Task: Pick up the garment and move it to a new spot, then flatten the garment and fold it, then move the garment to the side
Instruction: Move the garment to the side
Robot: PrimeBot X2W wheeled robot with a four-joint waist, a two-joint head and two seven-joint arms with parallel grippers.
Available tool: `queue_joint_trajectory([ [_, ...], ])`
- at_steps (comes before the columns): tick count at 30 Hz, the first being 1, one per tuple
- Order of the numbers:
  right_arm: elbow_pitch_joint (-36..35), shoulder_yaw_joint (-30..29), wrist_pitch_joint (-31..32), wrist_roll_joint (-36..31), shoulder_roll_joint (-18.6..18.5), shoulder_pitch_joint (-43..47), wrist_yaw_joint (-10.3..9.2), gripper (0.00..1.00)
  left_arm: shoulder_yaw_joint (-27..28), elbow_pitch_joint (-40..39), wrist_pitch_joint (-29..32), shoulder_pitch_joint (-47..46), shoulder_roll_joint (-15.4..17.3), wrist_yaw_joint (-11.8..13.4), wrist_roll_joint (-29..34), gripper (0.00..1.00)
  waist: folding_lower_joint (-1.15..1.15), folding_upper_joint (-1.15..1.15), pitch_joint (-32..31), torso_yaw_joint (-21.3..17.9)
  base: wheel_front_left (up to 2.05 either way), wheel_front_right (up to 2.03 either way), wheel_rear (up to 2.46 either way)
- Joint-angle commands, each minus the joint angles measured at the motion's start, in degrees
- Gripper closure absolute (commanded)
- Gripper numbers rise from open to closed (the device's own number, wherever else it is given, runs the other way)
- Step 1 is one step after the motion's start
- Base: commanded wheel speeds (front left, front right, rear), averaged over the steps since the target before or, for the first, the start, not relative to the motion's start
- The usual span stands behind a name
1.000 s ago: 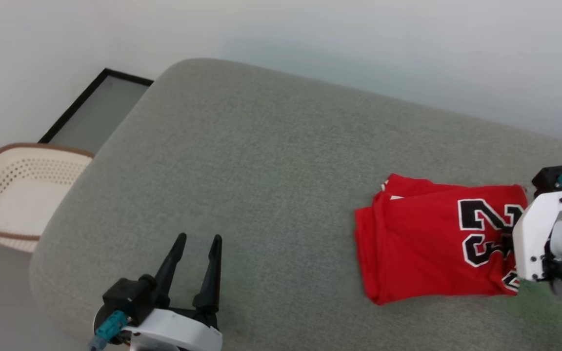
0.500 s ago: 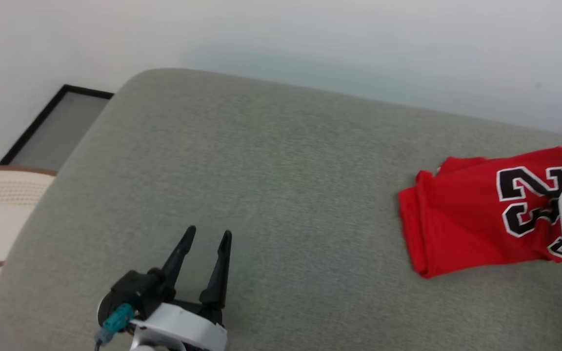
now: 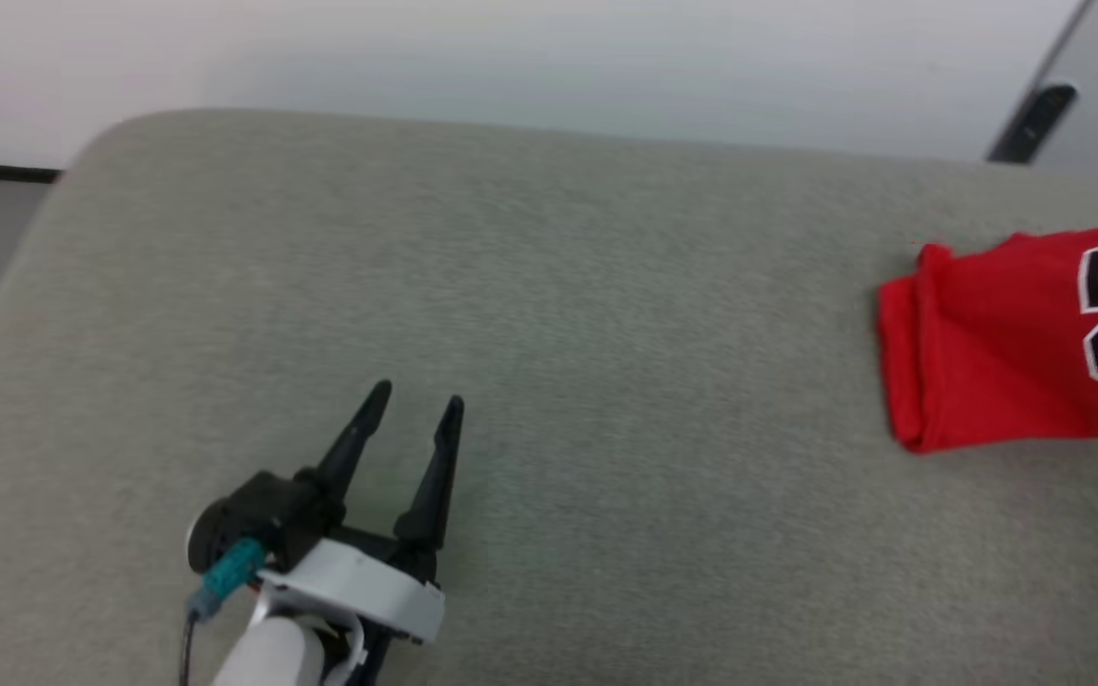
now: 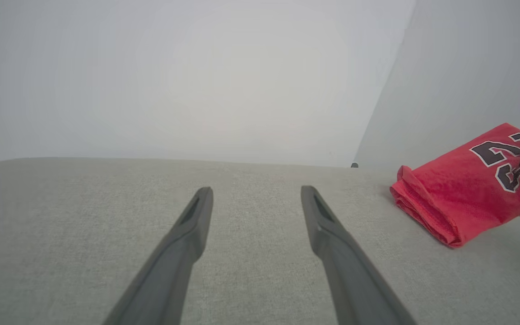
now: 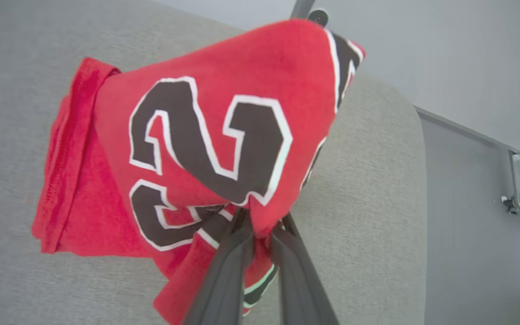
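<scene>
Garment [image 5: 188, 149] folded, pinched by right gripper [image 5: 264, 221], left gripper [image 3: 416, 393] spread, empty, high over grey cushion [image 3: 549, 286]

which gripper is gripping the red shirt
The right gripper, closed on the garment; the left gripper is open over the grey cushion, holding nothing.

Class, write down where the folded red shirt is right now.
In the head view the red shirt sits at the far right of the grey cushion, well away from the left gripper; the right gripper pinches its edge.
</scene>
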Motion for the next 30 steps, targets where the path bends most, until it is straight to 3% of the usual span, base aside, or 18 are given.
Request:
queue_joint_trajectory([
  [1,0.19,-0.24,-0.47,0.3,-0.34,-0.93,-0.09,1.0,-0.03,0.03,0.02,-0.96,0.18,-0.13,0.09,0.0,0.0,0.0,3.46,-3.81,0.0,0.0,0.0],
  [15,2.75,0.02,-4.31,0.2,-6.44,-3.78,-0.09,1.0,-2.91,0.22,0.03,-6.22,2.08,-0.13,0.91,0.0,0.0,0.0,9.82,-11.93,0.0,0.0,0.0],
  [21,4.27,0.18,-4.7,-0.77,-8.0,-3.37,-0.09,1.0,-3.62,0.0,0.03,-7.22,2.77,-0.13,0.53,0.0,0.0,0.0,11.58,-12.41,0.0,0.0,0.0],
  [30,10.78,0.52,-4.85,-5.36,-5.26,-2.56,-0.09,1.0,-4.5,0.11,0.03,-7.66,3.9,-0.13,-0.23,0.0,0.0,0.0,13.87,-10.35,0.0,0.0,0.0],
])
